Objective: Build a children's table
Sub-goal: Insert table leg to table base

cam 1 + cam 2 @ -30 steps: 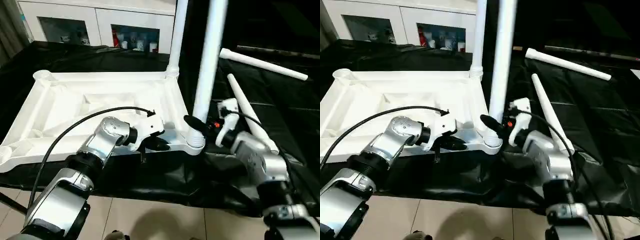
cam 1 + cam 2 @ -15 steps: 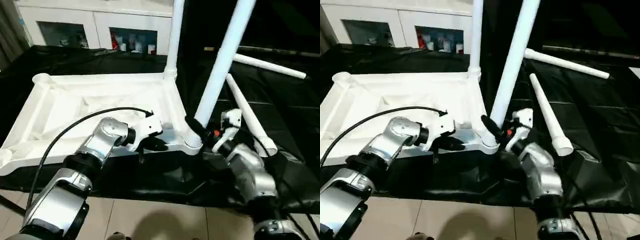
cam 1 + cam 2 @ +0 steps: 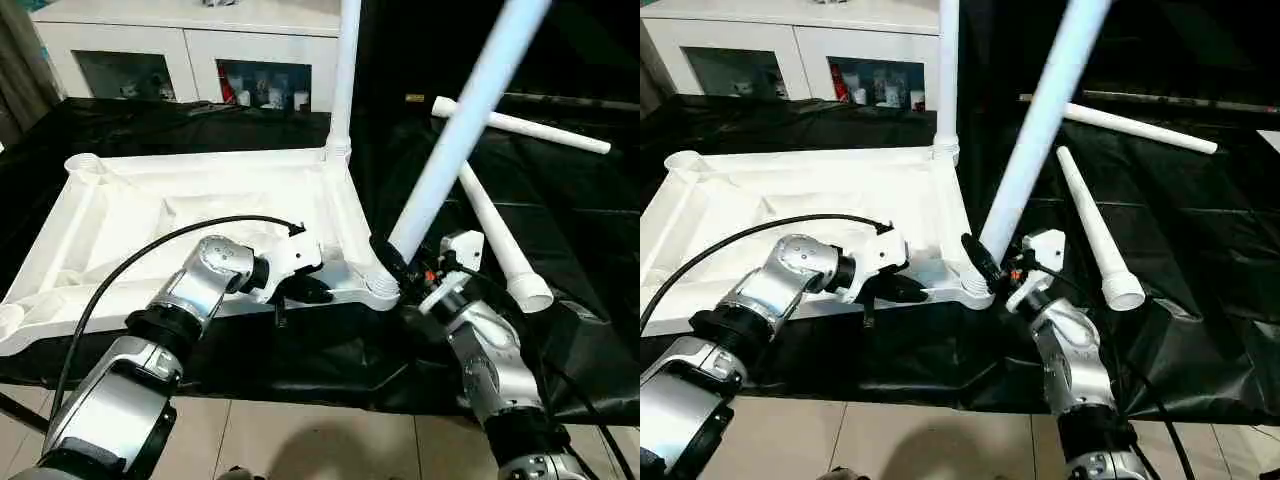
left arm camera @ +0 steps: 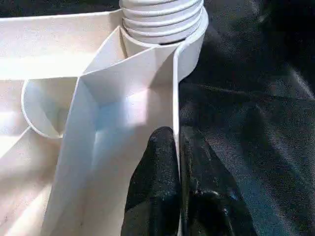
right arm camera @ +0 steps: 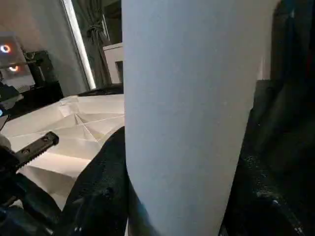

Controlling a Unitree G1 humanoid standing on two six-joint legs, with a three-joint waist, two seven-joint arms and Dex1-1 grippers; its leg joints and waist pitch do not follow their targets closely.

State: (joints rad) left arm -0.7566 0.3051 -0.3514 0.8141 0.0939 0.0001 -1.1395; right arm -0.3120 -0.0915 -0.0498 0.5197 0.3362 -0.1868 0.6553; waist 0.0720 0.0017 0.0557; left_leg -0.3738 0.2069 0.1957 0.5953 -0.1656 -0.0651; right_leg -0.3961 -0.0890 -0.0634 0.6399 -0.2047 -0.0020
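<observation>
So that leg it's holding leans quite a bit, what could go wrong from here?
The tilted leg in the right gripper may jam or pop out of the near corner socket instead of seating straight. Levering it could shift the tabletop, pinned only by the left gripper pinching its thin rim. Its swing might also strike the upright leg.

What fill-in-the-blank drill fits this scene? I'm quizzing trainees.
1. The left pincer is shut on the table top's ____.
2. The right pincer holds a ____ leg.
3. ____ loose legs lie on the black cloth.
4. The far-corner leg stands ____.

Missing: rim; tilted; Two; upright
</observation>
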